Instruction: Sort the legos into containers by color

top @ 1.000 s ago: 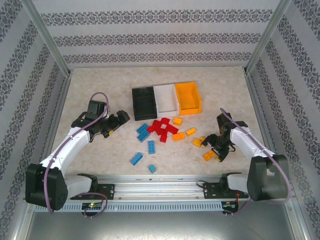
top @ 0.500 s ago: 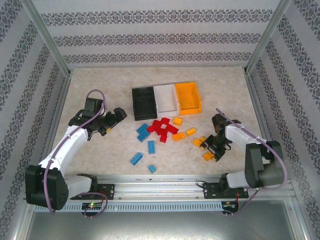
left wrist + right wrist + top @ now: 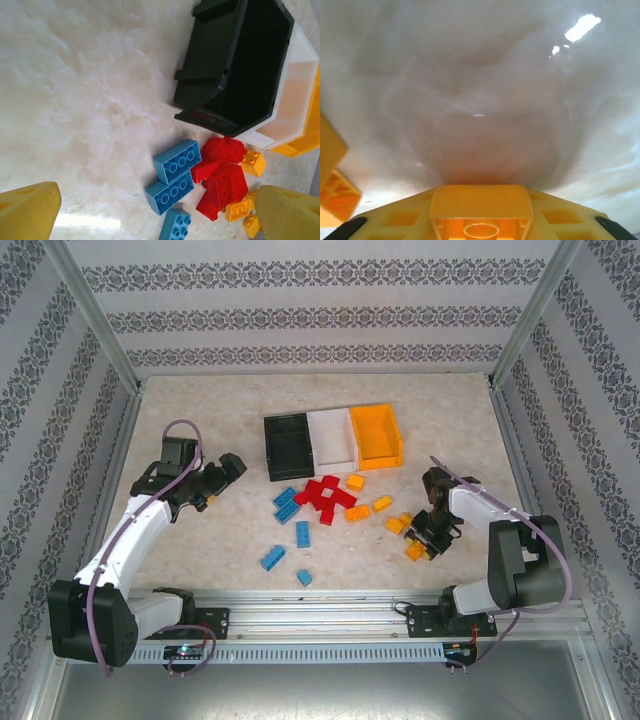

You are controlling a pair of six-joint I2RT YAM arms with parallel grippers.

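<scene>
The legos lie loose mid-table: a red pile (image 3: 325, 498), several blue bricks (image 3: 286, 502) to its left and front, and orange-yellow ones (image 3: 381, 504) to its right. Behind them stand the black bin (image 3: 270, 450), white bin (image 3: 335, 462) and orange-yellow bin (image 3: 380, 458) in a row. My right gripper (image 3: 424, 542) is down at the table, shut on an orange-yellow brick (image 3: 481, 210) that sits tight between its yellow fingers (image 3: 395, 220). My left gripper (image 3: 230, 469) hovers open left of the black bin (image 3: 240, 65), facing two blue bricks (image 3: 177, 162) and the red pile (image 3: 222, 175).
Another orange-yellow brick (image 3: 335, 195) lies just left of the held one. The white bin (image 3: 292, 100) and orange-yellow bin (image 3: 310, 140) adjoin the black one. Patterned walls and metal posts enclose the table; the arm rail (image 3: 320, 605) runs along the near edge.
The right gripper's jaws have closed on the orange-yellow brick at the table. The left arm has drawn back a little to the left, still open.
</scene>
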